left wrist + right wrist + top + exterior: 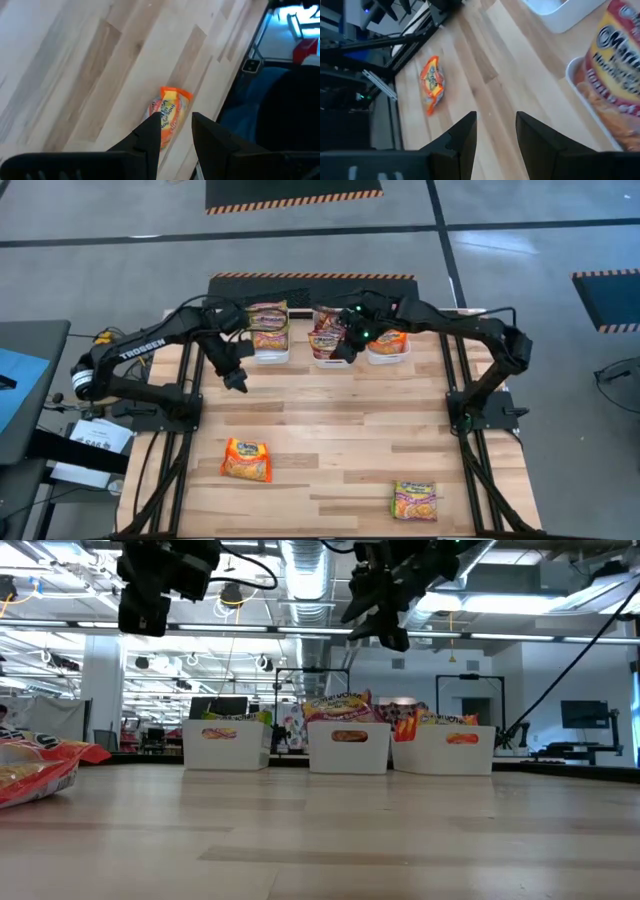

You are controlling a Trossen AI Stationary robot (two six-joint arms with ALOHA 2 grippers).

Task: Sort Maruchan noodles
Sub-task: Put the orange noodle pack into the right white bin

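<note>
- Two packets are still loose on the table: an orange packet (246, 459) toward 7 o'clock and a green packet (414, 501) toward 5 o'clock, well apart from each other. The rest sit in three bins (271, 352) lined up along the 12 o'clock edge.
- The left gripper (237, 380) hangs in the air just in front of the left bin, fingers a little apart and empty. Its wrist camera looks down on the orange packet (167, 115), so that looks like the likely next pick.
- Risk: the packet is flat and glossy. Fingers set this narrowly could land on top of it and push it away instead of straddling it.
- Risk: it lies near the table's 6 o'clock edge; a skidding push could send it off.
- The right gripper (344, 345) hovers over the middle bin (330, 360), fingers apart, holding nothing.
- Risk: the bins look full, with packets standing above the rims (347, 706). A low pass by either arm could snag one and tip it out.
- Risk: the two grippers are near each other by the bins. If both move at once their paths may cross.
- Risk: the trim colours are small cues; the green packet could be dropped in the wrong bin.
</note>
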